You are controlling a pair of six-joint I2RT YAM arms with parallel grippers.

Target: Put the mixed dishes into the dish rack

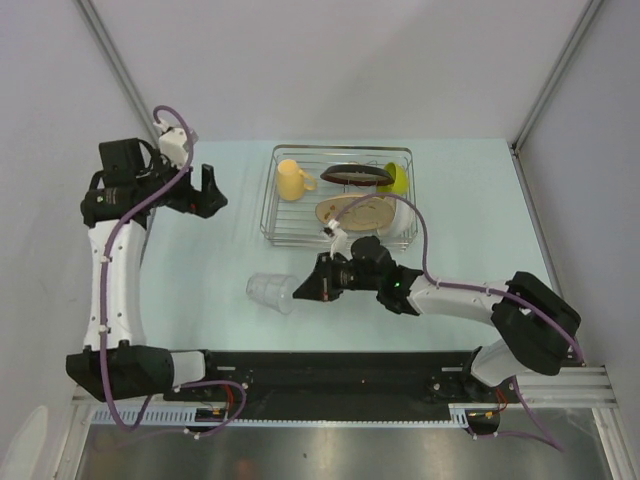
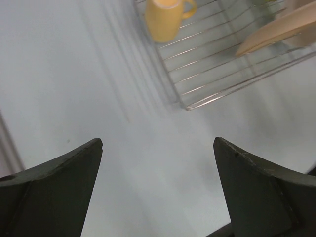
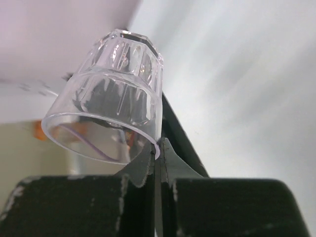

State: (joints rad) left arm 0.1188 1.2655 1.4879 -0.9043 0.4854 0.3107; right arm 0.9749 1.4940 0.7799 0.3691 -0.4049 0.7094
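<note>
Small clear glass (image 1: 272, 291), seemingly the last dish outside the dish rack (image 1: 300, 222), is tilted on its side at lower centre, its rim pinched by the right gripper (image 3: 158, 148). The left gripper (image 1: 210, 190) gapes wide and empty at upper left. The next move looks like releasing the glass from the right gripper, still outside the rack.

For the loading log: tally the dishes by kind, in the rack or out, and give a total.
Bowls: 2 (lime-green bowl, white bowl)
Plates: 1 (beige plate)
Round dishes: 1 (dark red-brown dish)
Mugs: 1 (yellow mug)
Glasses: 1 (clear glass)
Total: 6
</note>
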